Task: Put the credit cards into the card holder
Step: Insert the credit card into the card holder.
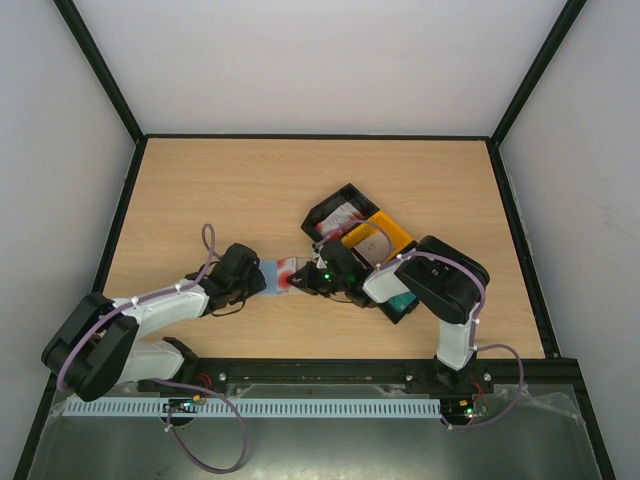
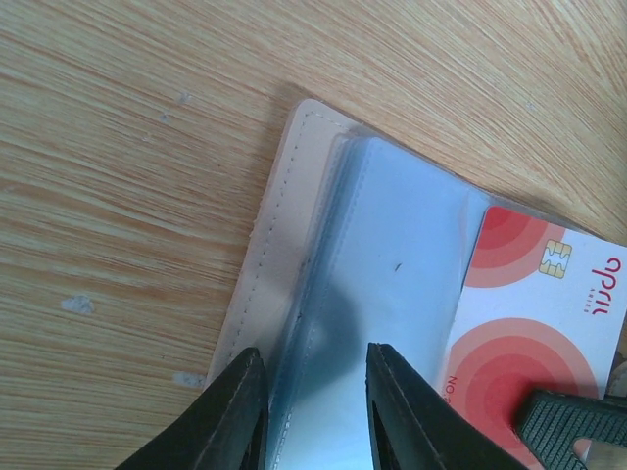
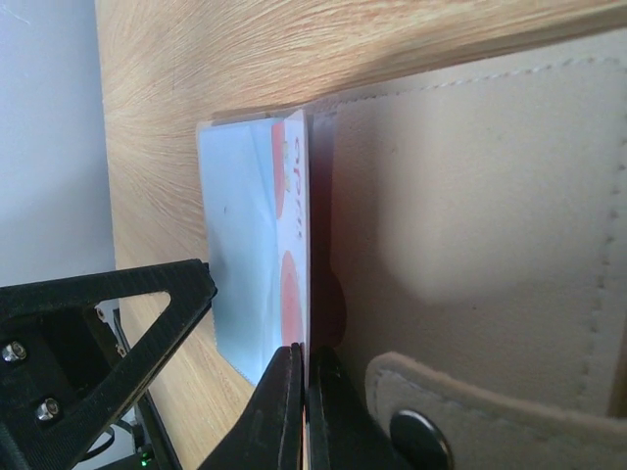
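Now I am in the middle of the inserting step. My right gripper (image 3: 307, 360) has its fingers pressed together on one edge of the red-and-white card (image 2: 529, 333), pinching it. The left end of this card seems to sit just under a clear bluish sleeve of the card holder (image 2: 286, 206). The holder lies open on the table (image 1: 220, 190), in the near middle, between my two grippers and just left of the black-and-yellow tray (image 1: 400, 232). My left gripper (image 2: 315, 362) is at the left side of the holder. Its fingers stand partly apart with the bluish sleeve between them, and I cannot tell if they really pinch it or only press on it. Most of the card is outside the sleeve, on the right, so I judge that this insertion is only begun. The next move, I think, asks me to push the card to the left, flat and in line with the sleeve mouth, while my left side stops the holder from sliding away. A corner may catch on the sleeve edge, so the push must be slow. The other credit cards (image 1: 341, 214) wait in the tray, so much of the task remains.
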Tool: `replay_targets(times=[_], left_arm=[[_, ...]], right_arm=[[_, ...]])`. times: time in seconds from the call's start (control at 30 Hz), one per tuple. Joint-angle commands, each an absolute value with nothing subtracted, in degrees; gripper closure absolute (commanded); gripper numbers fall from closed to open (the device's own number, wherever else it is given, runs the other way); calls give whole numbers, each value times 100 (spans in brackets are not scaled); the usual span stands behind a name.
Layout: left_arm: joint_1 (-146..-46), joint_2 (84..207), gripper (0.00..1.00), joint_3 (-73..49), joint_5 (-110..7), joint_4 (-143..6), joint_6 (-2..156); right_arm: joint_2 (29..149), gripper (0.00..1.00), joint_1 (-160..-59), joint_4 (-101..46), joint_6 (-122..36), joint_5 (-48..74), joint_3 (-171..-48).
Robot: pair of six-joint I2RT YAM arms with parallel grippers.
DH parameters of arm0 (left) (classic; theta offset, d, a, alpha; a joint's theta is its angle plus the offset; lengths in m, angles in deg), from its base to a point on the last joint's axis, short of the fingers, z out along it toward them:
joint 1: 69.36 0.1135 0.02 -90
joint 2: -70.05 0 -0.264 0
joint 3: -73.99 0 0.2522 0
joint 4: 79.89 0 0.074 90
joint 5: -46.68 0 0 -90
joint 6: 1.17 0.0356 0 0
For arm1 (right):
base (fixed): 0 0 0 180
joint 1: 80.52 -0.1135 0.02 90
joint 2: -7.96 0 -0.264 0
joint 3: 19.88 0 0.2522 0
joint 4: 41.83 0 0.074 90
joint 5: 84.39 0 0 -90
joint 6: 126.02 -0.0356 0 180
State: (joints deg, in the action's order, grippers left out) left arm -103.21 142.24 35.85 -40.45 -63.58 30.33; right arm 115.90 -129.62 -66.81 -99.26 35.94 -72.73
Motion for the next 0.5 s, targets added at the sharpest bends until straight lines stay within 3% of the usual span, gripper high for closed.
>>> replay_targets(times=[0.0, 0.47], left_arm=[[-10329, 14389, 69, 3608, -3963, -6034, 3067], [-10330, 14458, 71, 3679, -4160, -6240, 3135]], right_arm=[[11460, 98, -12965, -6296, -10017, 3110, -7121], [12012, 98, -12988, -6912, -10262, 3919, -7240]])
